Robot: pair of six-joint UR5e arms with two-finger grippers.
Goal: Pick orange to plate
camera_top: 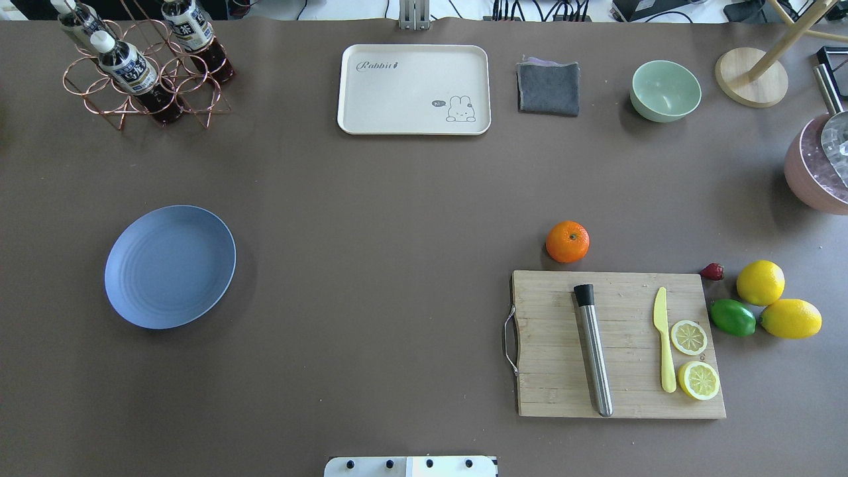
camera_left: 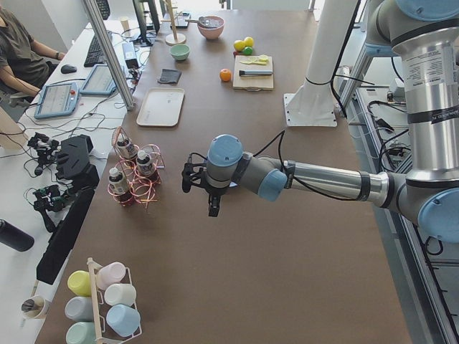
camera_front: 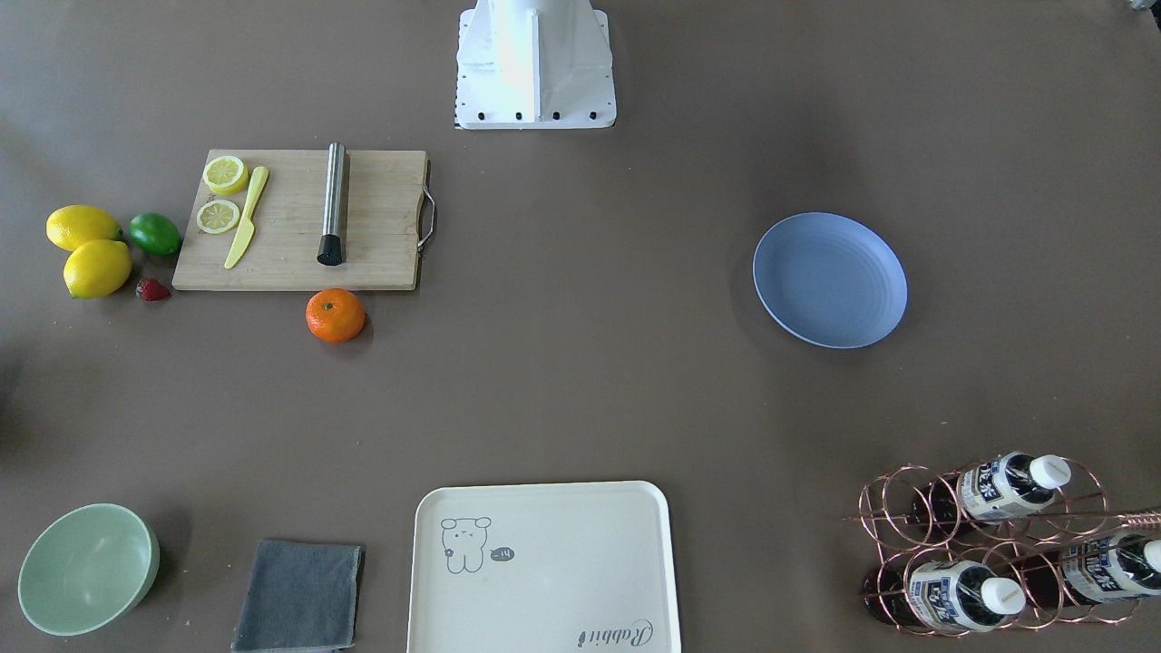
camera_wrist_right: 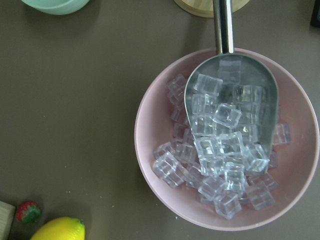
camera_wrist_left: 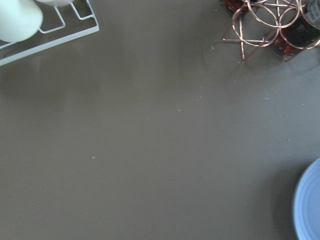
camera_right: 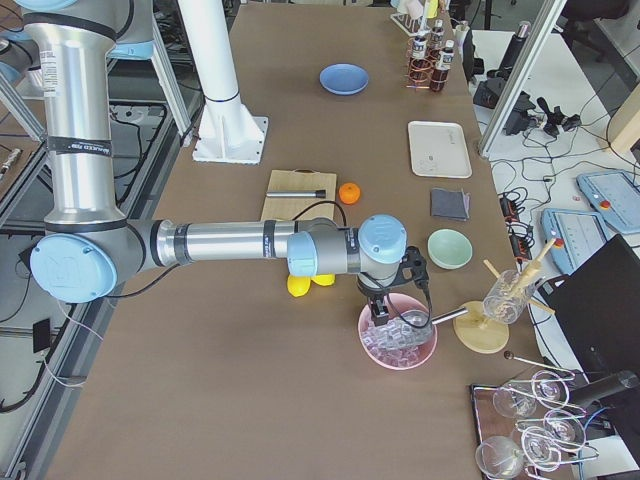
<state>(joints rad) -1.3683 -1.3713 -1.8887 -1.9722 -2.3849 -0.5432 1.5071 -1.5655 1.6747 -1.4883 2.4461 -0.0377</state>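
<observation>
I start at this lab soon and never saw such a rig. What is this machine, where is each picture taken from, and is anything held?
It is a robot with two arms at a table. Two pictures look down on the table, from behind the robot and from opposite; two look along it from each end; two come from cameras on the wrists. The orange lies beside a cutting board; the blue plate sits empty, far off. The left gripper hangs near a bottle rack, the right gripper over a pink bowl of ice cubes. Neither visibly holds anything; open or shut, I cannot tell.
</observation>
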